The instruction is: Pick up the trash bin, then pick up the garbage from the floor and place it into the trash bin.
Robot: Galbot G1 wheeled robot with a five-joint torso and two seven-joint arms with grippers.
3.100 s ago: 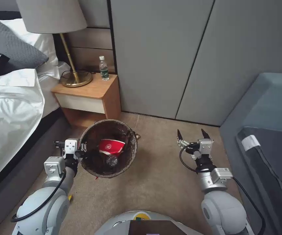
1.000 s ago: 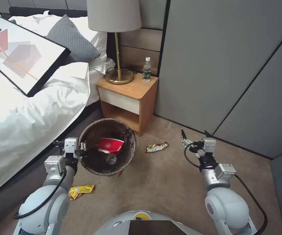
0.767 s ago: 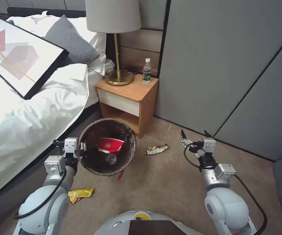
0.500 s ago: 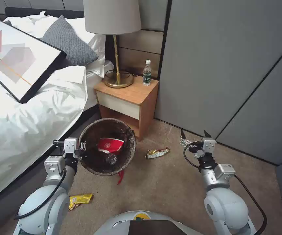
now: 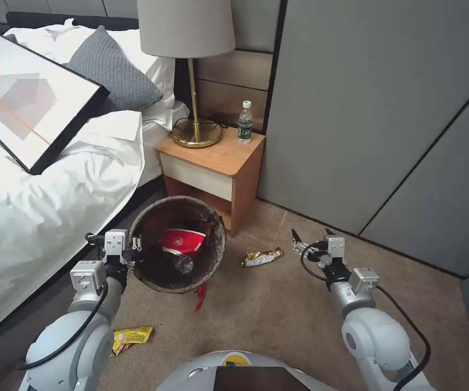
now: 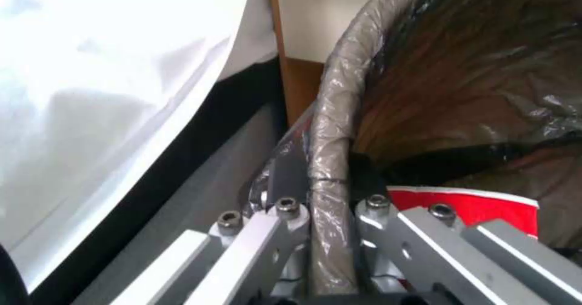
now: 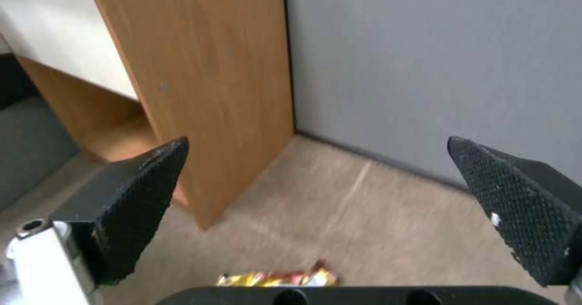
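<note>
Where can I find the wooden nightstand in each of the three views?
Head view: nightstand beside the bed, behind the trash bin.
Left wrist view: brown strip past the bin's rim.
Right wrist view: broad wooden side panel.
Shared landmark: its white drawer front.

Left gripper [image 6: 330, 214] clamped on trash bin [image 6: 330, 127] rim, one finger inside, one outside, dark bag liner [image 6: 461, 77] over rim, red-and-white cup [image 6: 467, 205] inside, white bedding [image 6: 109, 91] alongside.
</note>
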